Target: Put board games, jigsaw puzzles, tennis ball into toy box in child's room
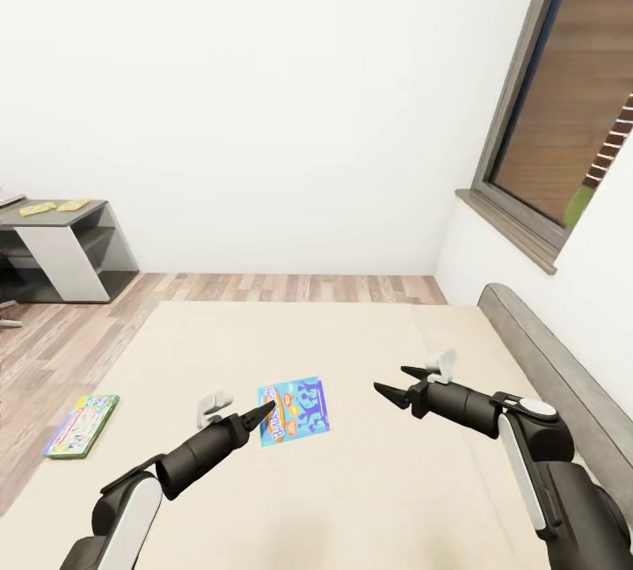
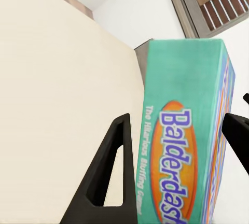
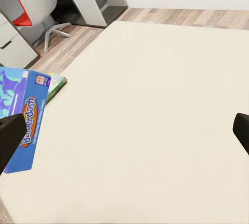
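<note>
A small blue "Balderdash" board game [image 1: 297, 410] is over the middle of the bed [image 1: 378, 500], tilted up off the beige mattress. My left gripper [image 1: 262, 414] is shut on its left edge. In the left wrist view the box [image 2: 181, 146] sits between the two black fingers [image 2: 106, 175]. The green-edged board game [image 1: 82, 425] lies flat near the bed's left edge, also visible as the green game [image 3: 56, 85]. My right gripper [image 1: 393, 379] hovers open over the mattress to the right of the blue box [image 3: 23, 123], holding nothing. Two puzzle-patterned boxes [image 1: 53, 207] lie on the table's dark cabinet end [image 1: 66, 244].
A low grey headboard [image 1: 545, 350] runs along the bed's right side under a dark-framed window [image 1: 563, 113]. Wood-plank floor [image 1: 44, 341] separates the bed from the table. A white swivel chair [image 3: 36, 1] stands by the desk.
</note>
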{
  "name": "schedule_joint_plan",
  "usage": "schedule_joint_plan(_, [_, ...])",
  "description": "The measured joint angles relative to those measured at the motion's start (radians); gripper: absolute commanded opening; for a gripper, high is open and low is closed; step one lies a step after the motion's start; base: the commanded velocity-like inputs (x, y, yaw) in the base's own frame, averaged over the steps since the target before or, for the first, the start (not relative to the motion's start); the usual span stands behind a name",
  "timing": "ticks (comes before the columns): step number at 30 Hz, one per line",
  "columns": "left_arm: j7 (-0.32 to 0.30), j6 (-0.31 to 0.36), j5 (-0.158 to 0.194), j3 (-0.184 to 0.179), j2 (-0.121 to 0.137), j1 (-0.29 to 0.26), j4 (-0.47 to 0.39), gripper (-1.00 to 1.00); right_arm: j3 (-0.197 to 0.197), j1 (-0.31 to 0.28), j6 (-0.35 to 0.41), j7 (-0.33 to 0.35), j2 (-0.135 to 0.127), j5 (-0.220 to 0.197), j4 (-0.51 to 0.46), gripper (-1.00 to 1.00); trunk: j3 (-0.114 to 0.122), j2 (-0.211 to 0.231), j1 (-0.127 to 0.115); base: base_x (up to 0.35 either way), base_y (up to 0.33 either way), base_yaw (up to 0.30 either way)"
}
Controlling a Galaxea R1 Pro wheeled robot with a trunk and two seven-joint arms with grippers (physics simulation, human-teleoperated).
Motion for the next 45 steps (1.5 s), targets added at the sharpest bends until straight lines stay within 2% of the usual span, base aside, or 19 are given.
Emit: schedule_joint_plan(45, [0.0, 0.0, 0.001, 0.0, 0.0, -0.001, 0.0, -1.0, 0.0, 0.0, -0.005, 0.001, 0.0, 0.0, -0.003, 1.0, 0.0, 0.0, 0.0, 0.0, 0.266, 0.0])
